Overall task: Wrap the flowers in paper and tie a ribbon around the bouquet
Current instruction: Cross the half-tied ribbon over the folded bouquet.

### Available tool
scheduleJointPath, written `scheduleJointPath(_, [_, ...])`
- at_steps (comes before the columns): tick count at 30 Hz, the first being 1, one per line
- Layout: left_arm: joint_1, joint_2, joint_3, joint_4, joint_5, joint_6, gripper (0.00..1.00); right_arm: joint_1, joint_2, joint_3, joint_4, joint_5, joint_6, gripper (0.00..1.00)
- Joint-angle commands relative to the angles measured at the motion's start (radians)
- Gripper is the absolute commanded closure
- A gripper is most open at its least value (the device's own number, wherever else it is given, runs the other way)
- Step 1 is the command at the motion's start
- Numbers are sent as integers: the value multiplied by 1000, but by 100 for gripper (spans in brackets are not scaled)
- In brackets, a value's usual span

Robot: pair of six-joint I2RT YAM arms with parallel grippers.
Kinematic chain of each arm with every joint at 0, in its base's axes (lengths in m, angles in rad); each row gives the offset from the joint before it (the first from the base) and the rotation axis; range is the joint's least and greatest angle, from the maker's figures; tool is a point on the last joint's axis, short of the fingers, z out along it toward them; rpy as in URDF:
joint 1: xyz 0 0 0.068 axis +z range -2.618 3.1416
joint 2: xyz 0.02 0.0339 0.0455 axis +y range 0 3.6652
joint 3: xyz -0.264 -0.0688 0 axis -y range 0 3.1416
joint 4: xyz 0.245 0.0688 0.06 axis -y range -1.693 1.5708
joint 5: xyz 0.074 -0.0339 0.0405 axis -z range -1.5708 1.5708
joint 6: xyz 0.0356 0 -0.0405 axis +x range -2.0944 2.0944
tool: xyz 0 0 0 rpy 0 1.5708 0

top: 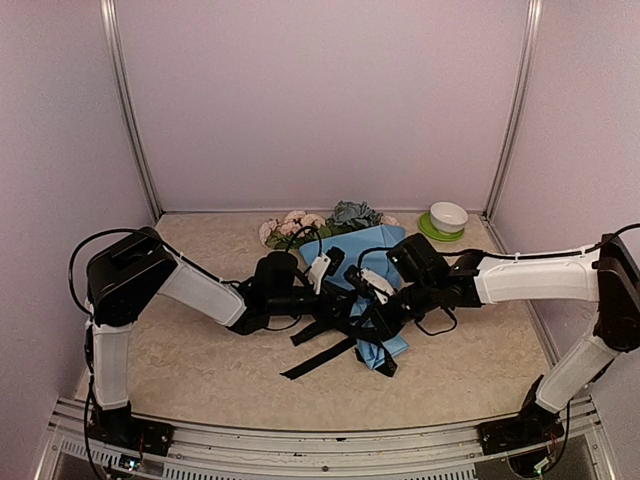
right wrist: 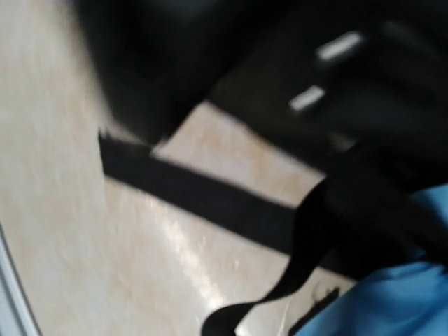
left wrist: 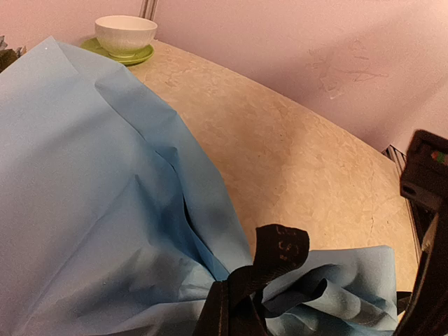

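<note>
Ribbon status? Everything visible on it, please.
Long narrow black fabric ribbon, matte and floppy. It bunches around the narrow end of the light blue paper wrap, one short end standing up curled with faint markings, in the left wrist view. Flat tails trail onto the beige tabletop. Whether it is knotted is hidden.

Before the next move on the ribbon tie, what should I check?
1. Left gripper shut: ok.
2. Right gripper shut: ok.
3. Right gripper's hold on the long black ribbon: cannot tell, view blurred.
4. Ribbon cinches the narrow end of the light blue paper cone: ok.
5. Pink and blue-grey artificial flowers inside the cone: ok.
6. White bowl on green saucer apart from both grippers: ok.
</note>
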Motion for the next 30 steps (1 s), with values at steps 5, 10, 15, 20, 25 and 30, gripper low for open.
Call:
scheduleJointPath(5, [-14,-40,15,-15,-20,16,100,-119,-10,-49,280,-20,236,100])
scheduleJointPath(10, [-23,-45,18,-10,-29,14,100,-141,65,-24,287,140,325,100])
scheduleJointPath(15, [-24,-48,11,-9,-48,10,100,-164,74,-51,337,168,344,100])
scheduleJointPath(20, [-33,-49,14,-17,-31,18,100,-167,82,-73,387,184,356,100])
scheduleJointPath(25, [-54,-54,13,-14,-15,18,100,-167,141,-54,422,94,353,100])
scheduleJointPath(30, [-34,-40,23,-10,-29,-23,98,-167,125,-80,436,16,303,100])
